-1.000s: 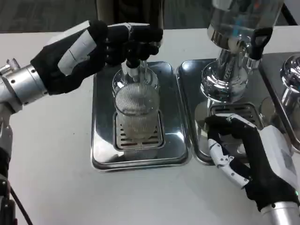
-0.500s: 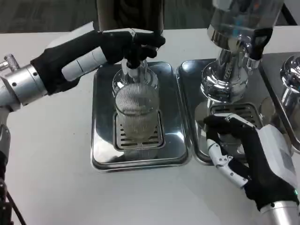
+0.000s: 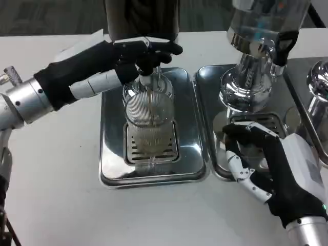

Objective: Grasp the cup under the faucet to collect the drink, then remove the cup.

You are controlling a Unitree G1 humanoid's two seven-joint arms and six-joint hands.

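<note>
Cup sits on the grate at the middle of my left drip tray, under the faucet. My left hand presses the tap, I think; liquid seems to fall. My right hand hovers half spread, holding nothing, over the right tray.

You have one ribbed clear cup in front of you. Three drink dispensers show: a dark one at the back left, a chrome one in the middle, and part of a third at the right edge. Two steel drip trays are plainly visible on one white table. Two robot hands are in view: left robot hand, right robot hand.
</note>
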